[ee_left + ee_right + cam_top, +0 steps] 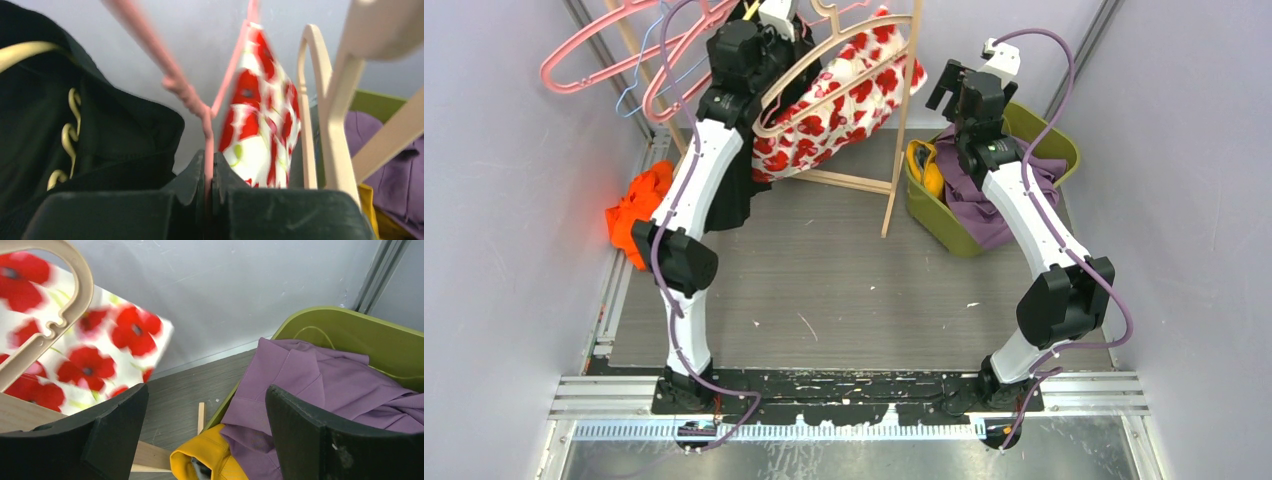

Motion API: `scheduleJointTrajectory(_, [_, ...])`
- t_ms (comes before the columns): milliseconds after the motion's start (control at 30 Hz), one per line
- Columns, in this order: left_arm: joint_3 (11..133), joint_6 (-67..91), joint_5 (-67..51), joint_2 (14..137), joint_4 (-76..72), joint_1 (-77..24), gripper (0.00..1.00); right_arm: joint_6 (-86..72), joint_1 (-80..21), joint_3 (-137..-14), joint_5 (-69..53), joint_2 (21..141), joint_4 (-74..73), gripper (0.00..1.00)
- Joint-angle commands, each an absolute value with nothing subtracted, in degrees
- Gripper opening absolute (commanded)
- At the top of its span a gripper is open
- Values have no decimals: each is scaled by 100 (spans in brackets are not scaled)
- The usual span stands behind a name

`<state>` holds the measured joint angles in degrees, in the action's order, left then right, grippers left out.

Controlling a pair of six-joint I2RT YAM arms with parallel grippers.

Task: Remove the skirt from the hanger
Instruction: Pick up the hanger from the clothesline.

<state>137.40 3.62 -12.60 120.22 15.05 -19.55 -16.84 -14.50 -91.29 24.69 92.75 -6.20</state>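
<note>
Evidently the left tool [209,167] is pinched narrow on the pink hanger wire [187,95], and the poppy-print skirt [260,125] hangs on the wooden rack [902,120] just beside that grip. The right tool [205,400] stands wide and empty right of the rack. A pull now could drag hanger and skirt off the rack together, or tip it, since nothing holds the cloth.

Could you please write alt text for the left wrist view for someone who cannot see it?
The left gripper has its jaws shut on a thin pink hanger wire, seen close up. A poppy-print fabric hangs just right of it, a black garment on a yellow hanger to the left, beige hangers further right.
</note>
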Motion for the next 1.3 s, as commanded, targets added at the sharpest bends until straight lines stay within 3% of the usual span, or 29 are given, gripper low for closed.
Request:
scheduleJointTrajectory(0, [12967,305,-1220,11017,330,-1887,0,-1751,-1430,-9163,2438,9065,-325,91])
scheduleJointTrajectory(267, [12175,332,-1146,10297,-251,-1847,0,-1784,-1424,-9158,2401,9083,-343,91])
scheduleJointTrajectory(600, [13077,501,-1370,10470,-183,-1793,0,-1906,-1424,-9210,2349,9107,-422,90])
scheduleJointTrajectory(967, [11004,-549,-1127,9101,1070,-1800,0,-1809,-1425,-9112,2371,9027,-388,90])
scheduleJointTrajectory(1267, [10221,-1315,-414,8037,2461,-1776,0,-1752,-1451,-8968,2090,8833,-441,90])
